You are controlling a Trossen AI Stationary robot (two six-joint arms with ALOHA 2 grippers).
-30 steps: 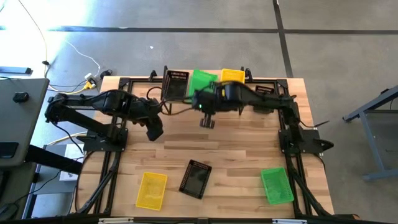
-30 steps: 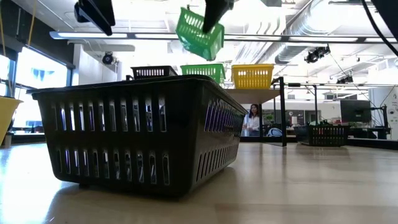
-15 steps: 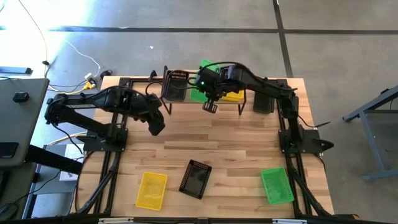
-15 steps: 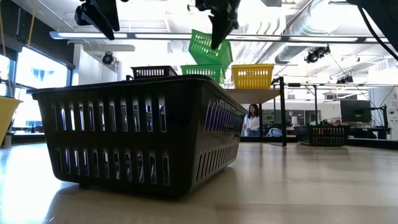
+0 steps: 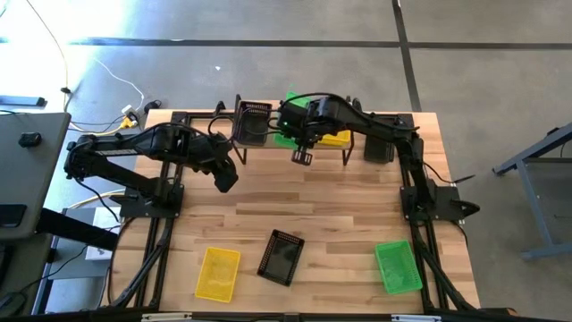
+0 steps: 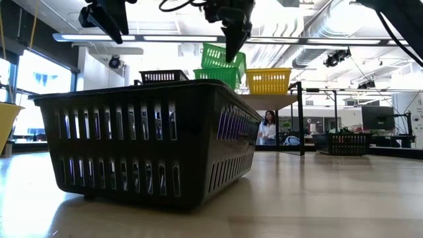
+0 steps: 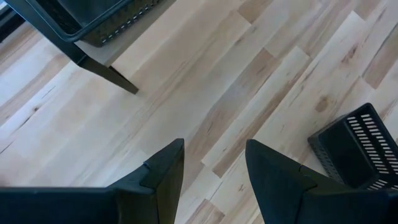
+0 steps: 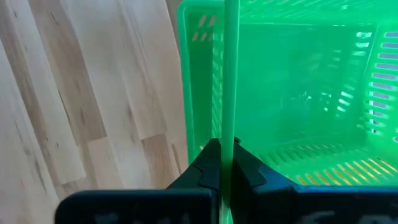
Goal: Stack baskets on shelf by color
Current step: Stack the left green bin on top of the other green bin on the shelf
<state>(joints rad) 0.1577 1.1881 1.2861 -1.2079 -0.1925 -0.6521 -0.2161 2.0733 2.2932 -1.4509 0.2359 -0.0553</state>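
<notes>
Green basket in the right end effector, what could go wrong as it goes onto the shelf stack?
The right end effector pinches only one thin wall of the held green basket, which hangs tilted over the green basket on the shelf. Released at that angle, it might catch a rim and sit crooked rather than nest. It might also nudge the neighbouring yellow basket, or slip, since the grip is on one edge.

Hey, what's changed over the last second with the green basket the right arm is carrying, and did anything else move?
The right gripper, shut on the green perforated plastic basket, carried it back toward the wood-topped shelf and lowered it until it hangs just above the green basket on the shelf. It has not let go. The left gripper shifted only slightly and stays open. The three baskets on the table did not move.
</notes>
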